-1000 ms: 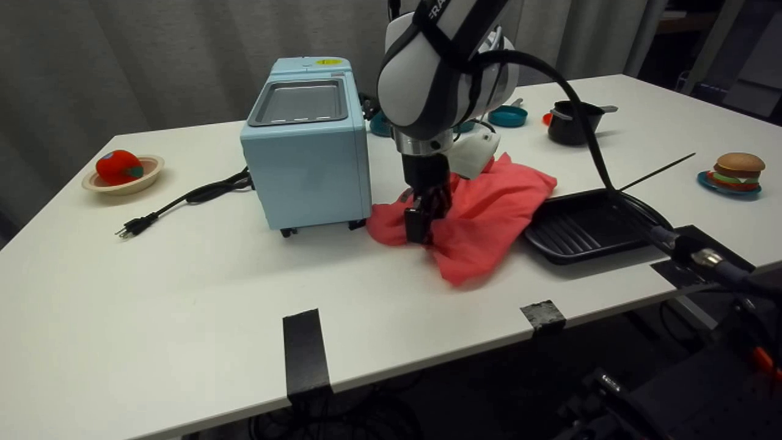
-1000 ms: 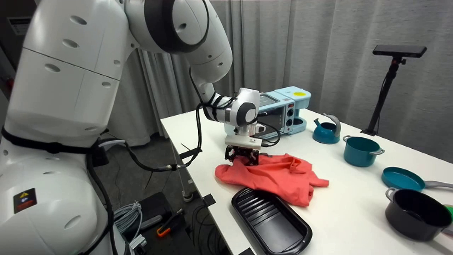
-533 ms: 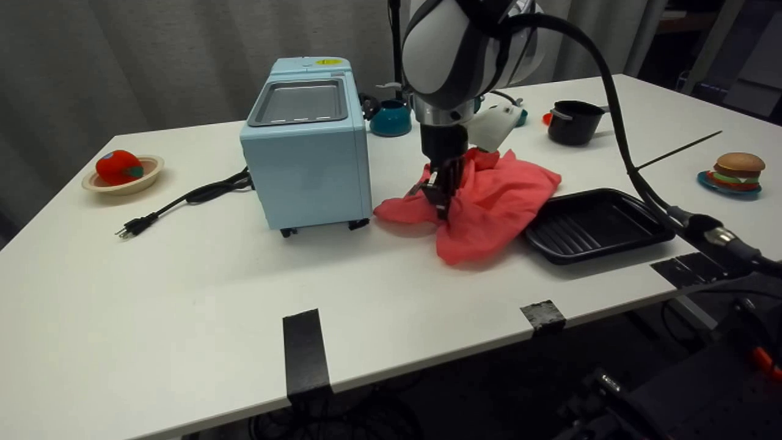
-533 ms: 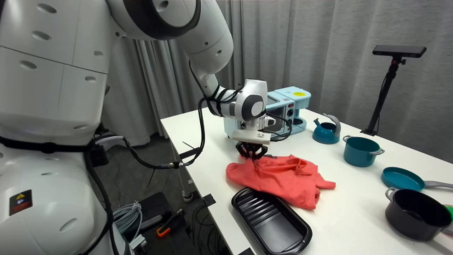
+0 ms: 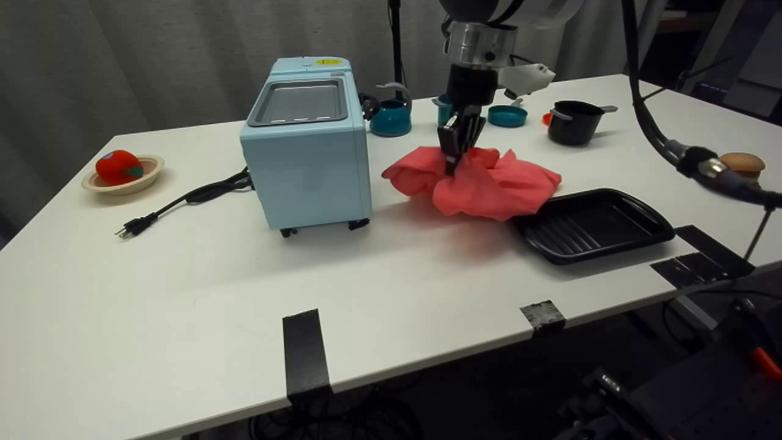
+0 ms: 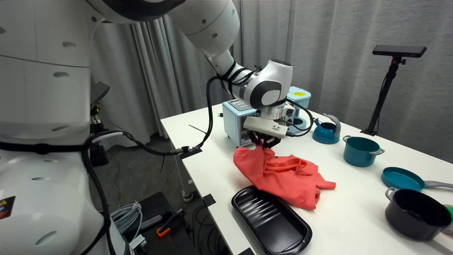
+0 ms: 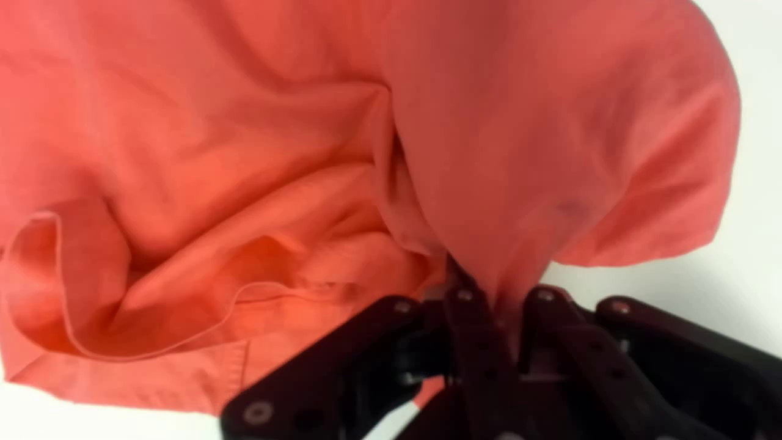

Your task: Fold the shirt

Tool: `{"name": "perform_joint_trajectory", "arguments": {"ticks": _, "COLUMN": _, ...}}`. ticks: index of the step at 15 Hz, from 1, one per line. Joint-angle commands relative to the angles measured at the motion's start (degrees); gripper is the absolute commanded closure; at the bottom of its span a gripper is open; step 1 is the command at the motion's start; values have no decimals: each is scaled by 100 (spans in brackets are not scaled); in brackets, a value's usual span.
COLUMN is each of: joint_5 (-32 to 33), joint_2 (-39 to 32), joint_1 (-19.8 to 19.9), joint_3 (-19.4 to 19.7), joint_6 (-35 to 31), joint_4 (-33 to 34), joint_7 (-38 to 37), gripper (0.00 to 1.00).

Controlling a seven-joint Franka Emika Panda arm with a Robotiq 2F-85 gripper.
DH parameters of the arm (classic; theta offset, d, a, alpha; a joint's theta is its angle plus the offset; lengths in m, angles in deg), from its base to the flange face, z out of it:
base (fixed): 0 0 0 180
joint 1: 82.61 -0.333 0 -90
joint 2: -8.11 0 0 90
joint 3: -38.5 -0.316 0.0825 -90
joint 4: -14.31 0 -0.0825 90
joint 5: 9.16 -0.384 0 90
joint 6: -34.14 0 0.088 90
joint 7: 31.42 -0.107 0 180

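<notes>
- Step, prob.: mid-fold; one part of coral-red cloth shirt [image 6: 285,180] held up, rest rumpled on white flat-topped desk [image 5: 208,330], back from edge w/ black tape strips [image 5: 306,351].
- Next, I'd guess: swing held part over rest, lower, release.
- Black linkage claw [image 7: 504,298]: nearly closed, clamped on bunched pinch of shirt.

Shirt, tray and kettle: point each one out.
Shirt [image 6: 285,179]: in an exterior view, on the middle of the rumpled cloth.
Tray [image 6: 274,224]: in an exterior view, on its inner floor.
Kettle [image 6: 324,136]: in an exterior view, on its body.
</notes>
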Motion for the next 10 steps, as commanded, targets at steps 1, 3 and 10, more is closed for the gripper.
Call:
{"name": "perform_joint_trajectory", "arguments": {"ticks": 1, "joint_5": -1098, "joint_2": 217, "joint_1": 624, "joint_3": -93, "joint_6": 961, "joint_4": 496, "joint_7": 959, "gripper": 97}}
{"name": "perform_joint_trajectory", "arguments": {"ticks": 3, "joint_5": -1378, "joint_2": 189, "joint_1": 707, "joint_3": 140, "joint_6": 1324, "joint_4": 788, "joint_7": 1016, "gripper": 97}}
{"name": "perform_joint_trajectory", "arguments": {"ticks": 10, "joint_5": -790, "joint_2": -152, "joint_1": 575, "joint_3": 853, "joint_6": 786, "joint_4": 1242, "joint_7": 244, "gripper": 71}}
